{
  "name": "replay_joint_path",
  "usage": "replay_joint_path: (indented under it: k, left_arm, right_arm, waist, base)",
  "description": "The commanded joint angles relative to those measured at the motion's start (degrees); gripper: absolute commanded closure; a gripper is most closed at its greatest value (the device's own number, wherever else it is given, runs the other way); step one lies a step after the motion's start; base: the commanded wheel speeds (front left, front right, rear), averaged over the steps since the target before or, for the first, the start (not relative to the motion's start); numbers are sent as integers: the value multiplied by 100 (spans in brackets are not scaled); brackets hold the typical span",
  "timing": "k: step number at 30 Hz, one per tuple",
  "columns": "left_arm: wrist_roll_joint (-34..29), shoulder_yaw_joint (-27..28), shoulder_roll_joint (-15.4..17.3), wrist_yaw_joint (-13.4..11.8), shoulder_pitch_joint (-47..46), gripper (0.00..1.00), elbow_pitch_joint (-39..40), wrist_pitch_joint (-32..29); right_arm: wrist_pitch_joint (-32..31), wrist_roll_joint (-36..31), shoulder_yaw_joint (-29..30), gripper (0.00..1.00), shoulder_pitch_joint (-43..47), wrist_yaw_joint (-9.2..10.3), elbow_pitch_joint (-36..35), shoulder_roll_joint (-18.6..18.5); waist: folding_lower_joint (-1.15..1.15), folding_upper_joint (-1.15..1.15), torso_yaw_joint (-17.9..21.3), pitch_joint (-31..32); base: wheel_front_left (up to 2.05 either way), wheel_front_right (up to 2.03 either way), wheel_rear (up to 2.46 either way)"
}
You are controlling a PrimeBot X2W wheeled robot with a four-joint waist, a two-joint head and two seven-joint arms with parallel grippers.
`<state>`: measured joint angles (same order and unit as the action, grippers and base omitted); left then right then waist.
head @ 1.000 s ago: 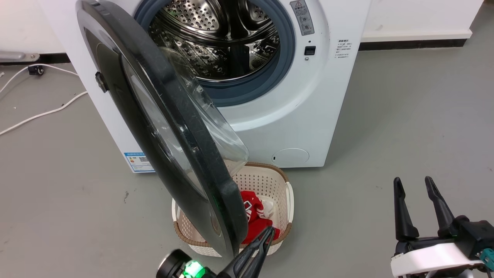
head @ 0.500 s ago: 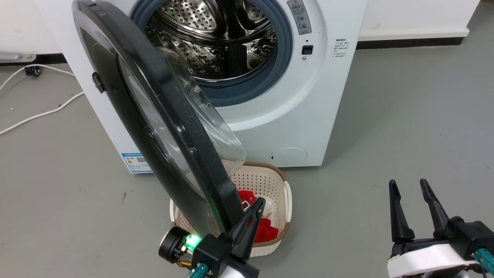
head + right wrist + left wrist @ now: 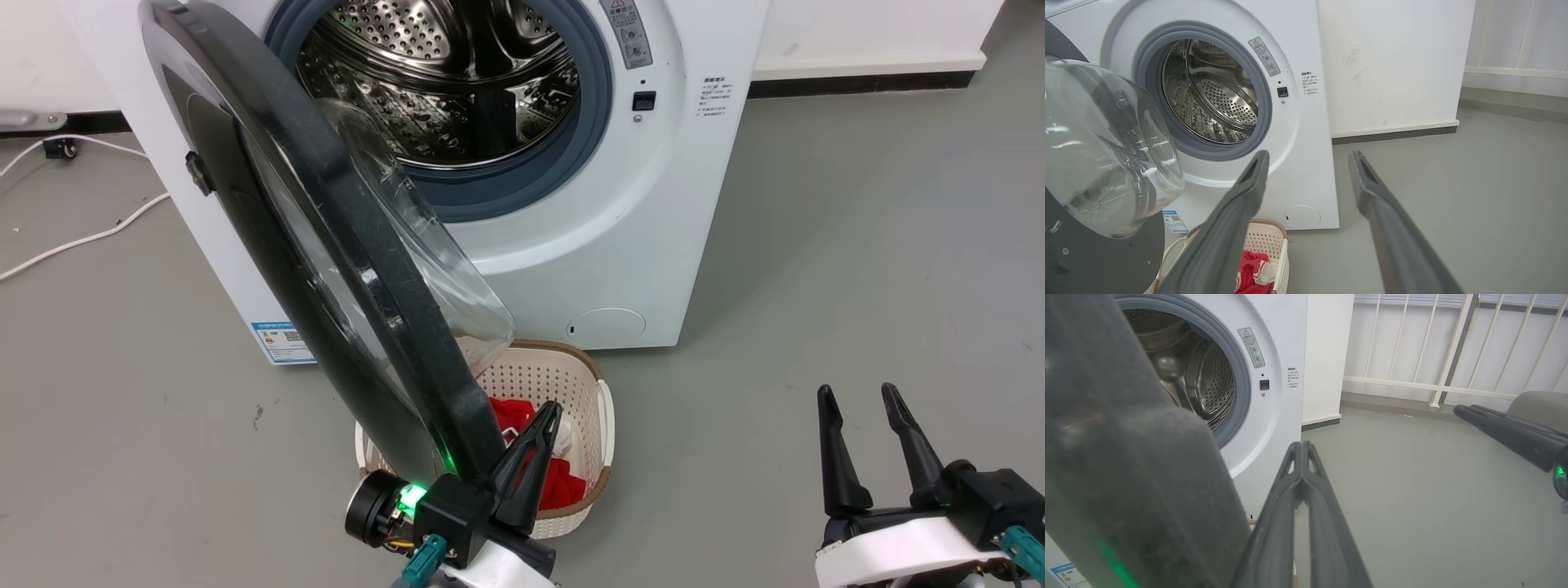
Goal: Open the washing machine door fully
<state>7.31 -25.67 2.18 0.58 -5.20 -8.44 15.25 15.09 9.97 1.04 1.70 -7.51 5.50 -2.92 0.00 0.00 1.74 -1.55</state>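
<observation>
Nearest me, the left tool (image 3: 549, 413), pressed together and pinching nothing, sits just inside the door's (image 3: 384, 278) low free edge, perhaps touching it. The right tool (image 3: 856, 392), spread and empty, hangs well to the door's right. The door stands about half open over the basket (image 3: 602, 408). I'd push outward with the tool's flat side, slowly, following the hinge's arc away from the machine (image 3: 620, 245) and not slipping off the rim.

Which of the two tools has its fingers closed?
The left tool, beside the lower edge of the washing machine door: its two fingers press together, while the right tool holds its fingers clearly apart.
</observation>
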Motion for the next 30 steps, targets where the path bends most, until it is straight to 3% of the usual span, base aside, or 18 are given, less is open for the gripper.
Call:
replay_joint_path:
  k: [1, 14, 30]
  left_arm:
    - [52, 270, 157, -158, -40, 100, -87, -19]
    - [-133, 453, 160, -336, 519, 100, 494, -20]
    - [-223, 695, 192, -552, 1358, 100, 1211, -18]
  right_arm:
    - [7, 44, -7, 0, -41, 4, 11, 9]
    - [7, 137, -8, 0, 5, 4, 60, 10]
    - [7, 119, 19, 0, -27, 4, 22, 8]
  waist:
    - [0, 0, -24, -10]
    - [0, 0, -252, -31]
    - [0, 0, -1563, -139]
  base:
    - [0, 0, 0]
    - [0, 0, 0]
    - [0, 0, 0]
